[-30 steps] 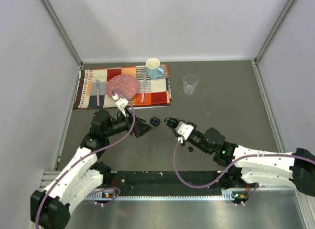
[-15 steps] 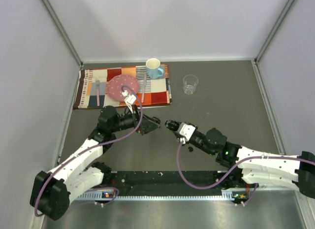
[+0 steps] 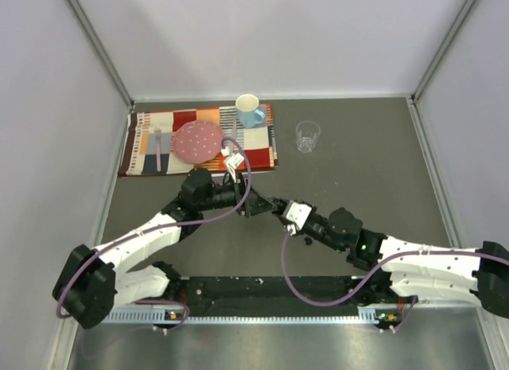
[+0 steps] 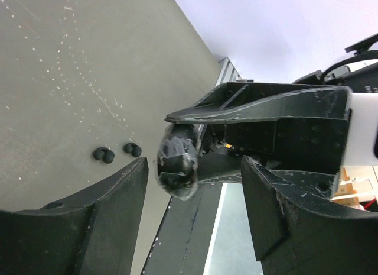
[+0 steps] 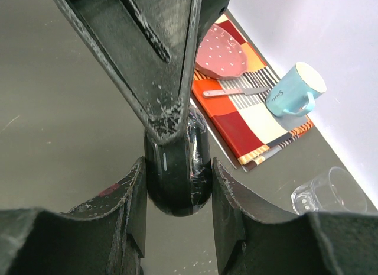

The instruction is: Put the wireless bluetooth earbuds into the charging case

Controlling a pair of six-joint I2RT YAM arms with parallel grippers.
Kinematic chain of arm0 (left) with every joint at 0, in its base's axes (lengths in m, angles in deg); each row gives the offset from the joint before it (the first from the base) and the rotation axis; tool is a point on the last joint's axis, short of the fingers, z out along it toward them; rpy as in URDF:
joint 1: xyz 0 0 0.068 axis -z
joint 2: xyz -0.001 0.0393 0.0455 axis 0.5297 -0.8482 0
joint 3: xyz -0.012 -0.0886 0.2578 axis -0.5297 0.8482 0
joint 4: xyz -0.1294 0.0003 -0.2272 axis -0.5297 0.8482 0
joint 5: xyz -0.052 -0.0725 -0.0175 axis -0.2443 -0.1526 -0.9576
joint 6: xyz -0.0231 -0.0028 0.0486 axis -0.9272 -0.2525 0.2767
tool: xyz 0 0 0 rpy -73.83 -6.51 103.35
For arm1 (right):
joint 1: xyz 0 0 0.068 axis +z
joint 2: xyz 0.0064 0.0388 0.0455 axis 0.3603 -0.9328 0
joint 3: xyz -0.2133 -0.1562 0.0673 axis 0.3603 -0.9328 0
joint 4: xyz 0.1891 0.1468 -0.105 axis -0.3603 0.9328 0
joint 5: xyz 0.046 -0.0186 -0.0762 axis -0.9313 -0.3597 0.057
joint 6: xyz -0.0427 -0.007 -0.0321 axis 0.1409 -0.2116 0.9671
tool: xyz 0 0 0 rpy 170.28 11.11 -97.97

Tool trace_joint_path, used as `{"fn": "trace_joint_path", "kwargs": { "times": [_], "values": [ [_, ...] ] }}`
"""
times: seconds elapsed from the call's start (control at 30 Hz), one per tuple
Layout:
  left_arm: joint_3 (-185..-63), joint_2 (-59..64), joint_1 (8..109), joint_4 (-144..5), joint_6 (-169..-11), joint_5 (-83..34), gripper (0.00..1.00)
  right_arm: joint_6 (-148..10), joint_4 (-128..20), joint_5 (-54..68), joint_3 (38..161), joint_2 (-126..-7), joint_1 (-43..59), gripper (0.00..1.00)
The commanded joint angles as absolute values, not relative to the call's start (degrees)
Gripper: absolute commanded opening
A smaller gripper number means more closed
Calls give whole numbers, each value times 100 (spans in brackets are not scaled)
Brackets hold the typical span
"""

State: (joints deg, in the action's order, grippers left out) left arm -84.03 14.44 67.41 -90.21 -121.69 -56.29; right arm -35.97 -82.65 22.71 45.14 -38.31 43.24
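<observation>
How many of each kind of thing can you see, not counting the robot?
mug: 1
glass: 1
plate: 1
cutlery: 2
placemat: 1
case: 1
loose earbuds: 2
Total: 9

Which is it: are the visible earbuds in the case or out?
Out: two earbuds lie on the bare table, apart from the case.
</observation>
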Motion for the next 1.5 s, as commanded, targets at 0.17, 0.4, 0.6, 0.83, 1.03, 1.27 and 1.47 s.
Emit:
{"fn": "trace_joint_path", "kwargs": {
  "times": [0.17, 0.4, 0.6, 0.83, 1.03, 1.27, 1.47],
  "values": [
    [-8653, 1212, 6811, -9412, -12294, -5546, 61, -3678, -8602, 2316, 4829, -3858, 4427, 0],
    [-8715, 1036, 6890, -9483, -12320, -5660, 49, -3661, -8777, 2403, 4821, -3920, 4436, 0],
    [-8706, 948, 6917, -9465, -12320, -5765, 52, -3661, -8892, 2500, 4794, -3937, 4436, 0],
    [-8715, 966, 6917, -9536, -12285, -5783, 14, -3678, -8909, 2500, 4777, -3937, 4436, 0],
    [-8662, 1080, 6925, -9624, -12014, -5766, 0, -4255, -8734, 2649, 4873, -3780, 4436, 56],
    [-8451, 1905, 6917, -9141, -10977, -4870, 0, -6180, -7271, 3931, 5330, -3139, 4427, 99],
    [-8074, 2872, 6917, -9191, -9825, -3947, 0, -9088, -4731, 3418, 6252, -2900, 3525, 99]
  ]
}}
